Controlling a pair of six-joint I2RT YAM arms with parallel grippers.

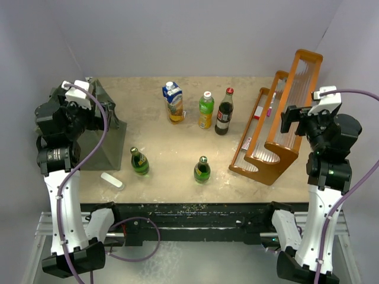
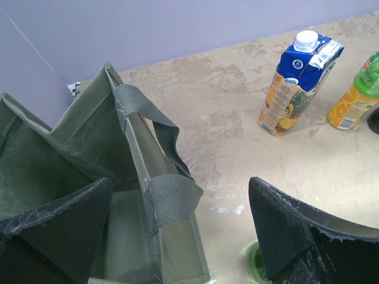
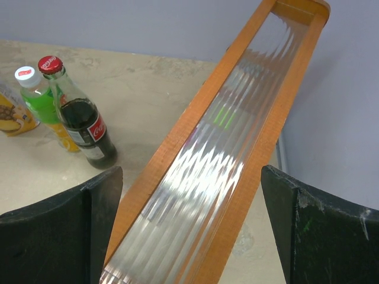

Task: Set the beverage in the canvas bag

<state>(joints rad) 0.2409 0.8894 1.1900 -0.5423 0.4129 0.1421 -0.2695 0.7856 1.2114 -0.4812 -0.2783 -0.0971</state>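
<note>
Judging from the near edge outward, no beverage is in either hand, so the task stands at its first step: picking one up.

- Nearest the arms, two green bottles stand upright on the tabletop point(image 1: 166, 145). The left green bottle point(image 1: 140, 161) is just beside the canvas bag point(image 1: 112, 142); the right green bottle point(image 1: 202, 170) is well apart from it.
- The left hand point(image 2: 180, 195) hangs over the bag's right wall with its fingers spread wide and empty — one over the open mouth, the other over bare tabletop.
- The right hand point(image 3: 190, 177), equally wide and empty, sits above the orange rack point(image 1: 278, 130).
- Farther back stand a juice carton point(image 1: 173, 102), a soda bottle point(image 1: 205, 110) and a cola bottle point(image 1: 224, 112).

The next move likely calls for the left hand to shift right, drop around the left green bottle and close. It should then lift high enough to clear the bag's rim — the bag looks taller than the bottles.
</note>
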